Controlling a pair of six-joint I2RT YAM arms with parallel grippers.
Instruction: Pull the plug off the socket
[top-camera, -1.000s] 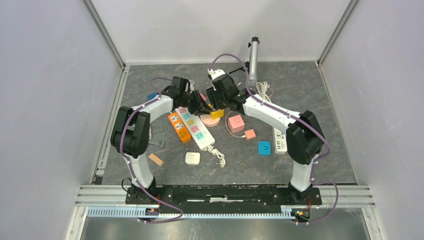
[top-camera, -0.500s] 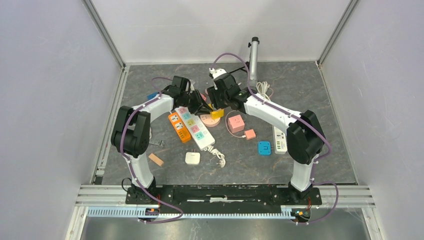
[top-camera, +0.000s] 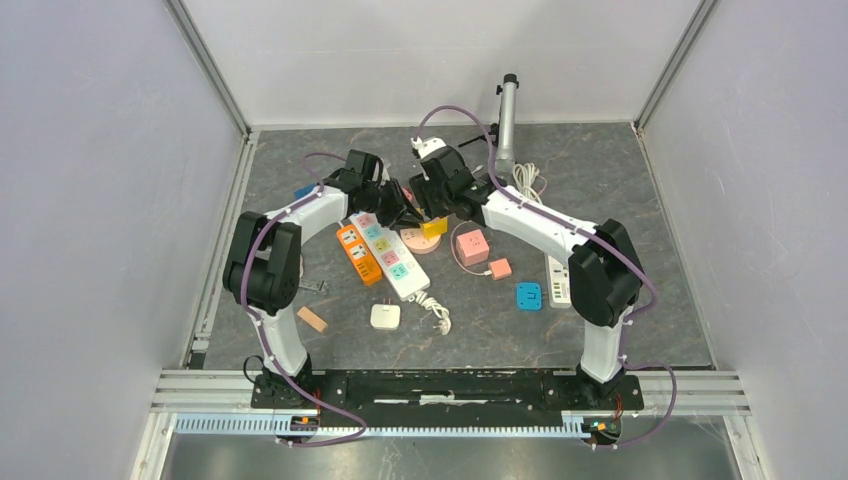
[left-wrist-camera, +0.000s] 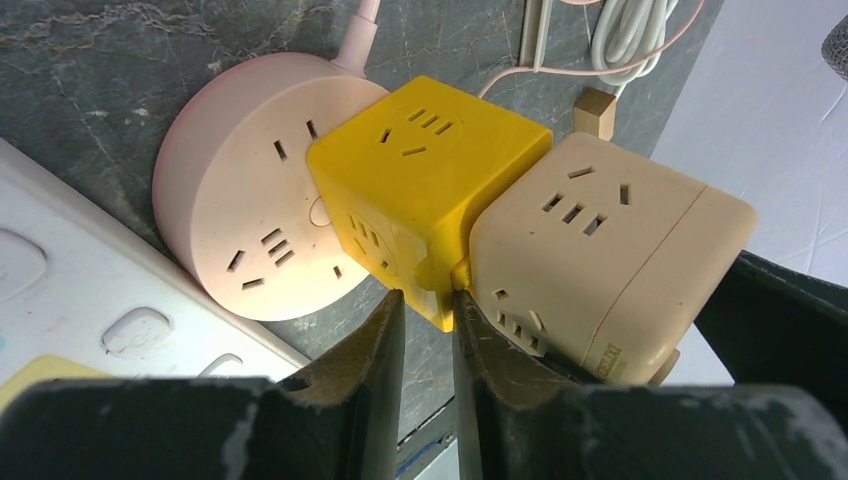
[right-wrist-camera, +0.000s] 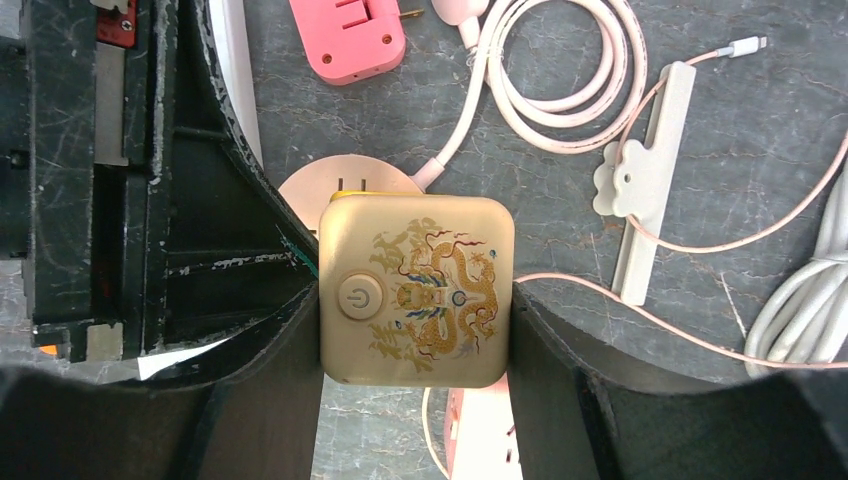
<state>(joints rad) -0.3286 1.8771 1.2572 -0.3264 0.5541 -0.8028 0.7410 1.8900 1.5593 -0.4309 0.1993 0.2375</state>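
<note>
A beige cube adapter (left-wrist-camera: 600, 250) with a gold dragon print (right-wrist-camera: 415, 290) is joined side by side to a yellow cube socket (left-wrist-camera: 420, 170). Both are held just above a round pink socket (left-wrist-camera: 240, 230). My right gripper (right-wrist-camera: 415, 320) is shut on the beige cube, one finger on each side. My left gripper (left-wrist-camera: 427, 300) is nearly closed, its fingertips pinching the yellow cube's lower edge at the seam with the beige cube. In the top view the yellow cube (top-camera: 433, 228) sits between my left gripper (top-camera: 398, 212) and my right gripper (top-camera: 436, 205) at the table's middle back.
A white power strip (top-camera: 390, 255) and an orange strip (top-camera: 352, 253) lie left of the cubes. A pink cube (top-camera: 472, 245), a blue adapter (top-camera: 528, 296) and a white plug (top-camera: 385, 316) lie nearer. Coiled pink cable (right-wrist-camera: 545, 80) and a pink plug (right-wrist-camera: 350, 40) lie behind.
My right arm has stayed almost in place with the beige cube. The yellow cube and my left gripper stay almost in place.
</note>
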